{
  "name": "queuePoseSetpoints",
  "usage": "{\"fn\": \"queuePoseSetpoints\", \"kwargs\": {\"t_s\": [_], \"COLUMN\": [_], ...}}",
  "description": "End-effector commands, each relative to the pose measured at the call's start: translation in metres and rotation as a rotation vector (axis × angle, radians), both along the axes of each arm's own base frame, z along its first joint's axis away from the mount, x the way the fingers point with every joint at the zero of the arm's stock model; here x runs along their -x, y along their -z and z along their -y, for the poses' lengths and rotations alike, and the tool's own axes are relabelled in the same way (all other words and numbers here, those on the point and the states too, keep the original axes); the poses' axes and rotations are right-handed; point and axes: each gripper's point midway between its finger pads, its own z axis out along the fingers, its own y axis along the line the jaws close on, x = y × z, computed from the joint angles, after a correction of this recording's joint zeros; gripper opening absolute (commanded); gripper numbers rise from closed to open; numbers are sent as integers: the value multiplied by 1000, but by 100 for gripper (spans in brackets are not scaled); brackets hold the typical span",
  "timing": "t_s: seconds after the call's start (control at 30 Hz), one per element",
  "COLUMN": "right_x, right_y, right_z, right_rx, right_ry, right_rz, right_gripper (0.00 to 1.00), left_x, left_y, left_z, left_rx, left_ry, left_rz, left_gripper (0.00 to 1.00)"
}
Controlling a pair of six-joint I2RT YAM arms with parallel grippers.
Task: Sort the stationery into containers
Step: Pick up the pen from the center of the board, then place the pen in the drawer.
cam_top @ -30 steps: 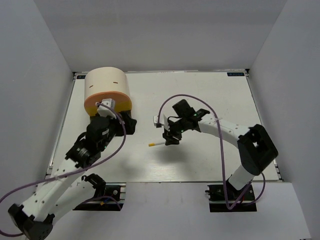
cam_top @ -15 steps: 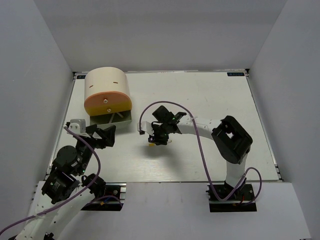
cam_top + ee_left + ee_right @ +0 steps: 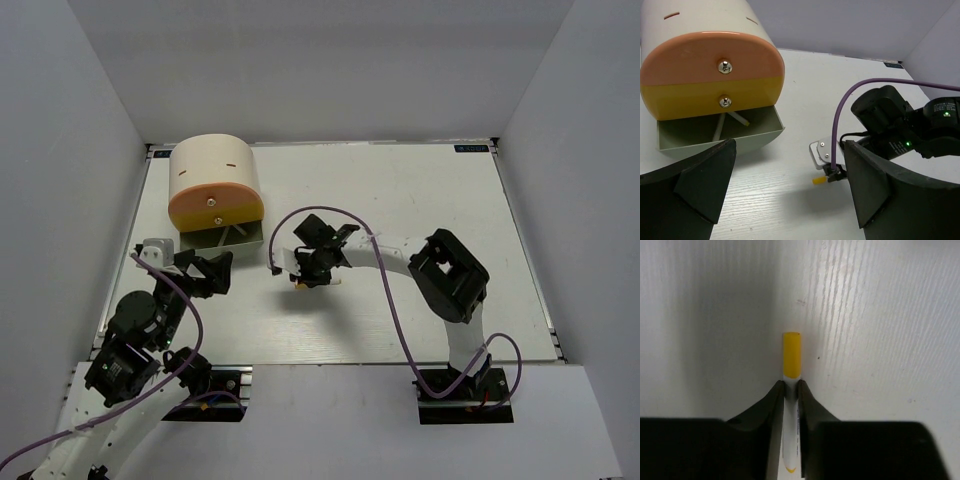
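The cream drum organiser (image 3: 213,180) with an orange-to-yellow face stands at the back left; it also shows in the left wrist view (image 3: 710,65). Its bottom drawer (image 3: 747,135) is pulled open with thin white sticks (image 3: 740,120) inside. My right gripper (image 3: 303,279) is shut on a white stick with a yellow end (image 3: 791,357), held low over the table right of the drawer. The yellow end also shows in the left wrist view (image 3: 819,179). My left gripper (image 3: 205,272) is open and empty, in front of the drawer. No eraser is in view.
White walls enclose the table (image 3: 420,200) on three sides. The right arm's purple cable (image 3: 330,215) loops above its wrist. The arm bases sit at the near edge.
My left arm has pulled back from the organiser, leaving the bottom drawer open. My right gripper has come down to the stick and closed on it.
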Motion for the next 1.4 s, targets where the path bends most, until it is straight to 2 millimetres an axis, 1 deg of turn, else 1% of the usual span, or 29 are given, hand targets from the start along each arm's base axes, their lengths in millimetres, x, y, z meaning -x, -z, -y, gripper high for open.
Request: {"fn": "queuePoseSetpoints", "kwargs": {"t_s": [0.0,0.03,0.07,0.1,0.13,0.17,0.2,0.23,0.3,0.33,0.4,0.43,0.47,0.5,0.53,0.57,0.63,0.67,0.7,0.73,0.8,0.83,1.03,1.07,1.13,1.17,1.23,1.27,1.37], "right_x": [8,8,7,6,3,-1,-3,-10,-13,-19,-21,-23,-22,-27,-27,-31,-35,-37,-36,-37,-38,-39,-40,-41,-42,-45,-47,-51,-55], "right_y": [19,18,9,3,-15,-25,-40,-68,-94,-124,-150,-158,-174,-183,-189,-208,-212,-226,-233,-228,-243,-244,-225,-214,-216,-208,-209,-199,-187], "right_z": [9,9,5,1,-8,-13,-19,-33,-46,-62,-78,-83,-94,-104,-109,-122,-135,-141,-148,-154,-164,-170,-194,-198,-204,-208,-212,-213,-214], "right_rx": [101,100,83,67,25,-3,-35,-95,-157,-226,-287,-310,-349,-375,-388,-433,-459,-491,-516,-518,-557,-571,-592,-585,-605,-600,-610,-601,-585], "right_ry": [-38,-46,-49,-53,-60,-60,-61,-63,-68,-74,-87,-89,-98,-100,-107,-117,-122,-128,-138,-148,-171,-182,-249,-256,-284,-284,-286,-284,-287], "right_rz": [-49,-49,-35,-24,5,24,43,83,107,141,159,165,174,185,193,224,242,267,286,291,323,336,325,308,319,315,325,320,324], "right_gripper": [14,9,1,0,0,0,0,0,0,0,0,0,0,0,0,0,0,0,0,0,0,0,0,0,0,0,0,0,0], "left_x": [-2,-2,-2,-1,-1,-1,1,4,8,14,17,19,20,21,22,21,22,20,21,21,20,20,20,19,19,19,19,19,20], "left_y": [9,9,9,7,7,7,5,2,-6,-11,-13,-18,-16,-16,-18,-18,-18,-17,-17,-17,-17,-17,-17,-13,-16,-16,-16,-16,-16], "left_z": [2,2,2,1,1,1,0,0,-1,-3,-3,-5,-4,-2,-1,-3,1,2,3,3,6,6,6,7,8,8,8,8,9], "left_rx": [-31,-31,-31,-25,-25,-25,-18,-16,-5,2,5,17,19,8,12,3,2,-12,-13,-13,-13,-22,-22,-27,-22,-31,-31,-31,-32], "left_ry": [6,6,6,6,6,6,6,20,28,40,51,50,61,71,80,70,91,91,100,100,111,111,111,111,120,119,119,119,128], "left_rz": [-22,-22,-22,-13,-13,-13,-3,15,51,80,105,123,128,131,140,142,144,138,138,138,139,142,142,134,142,145,145,145,146], "left_gripper": [99,99,99,99,99,99,99,99,99,99,99,99,99,99,99,99,99,99,99,99,99,99,99,99,99,99,99,99,99]}}
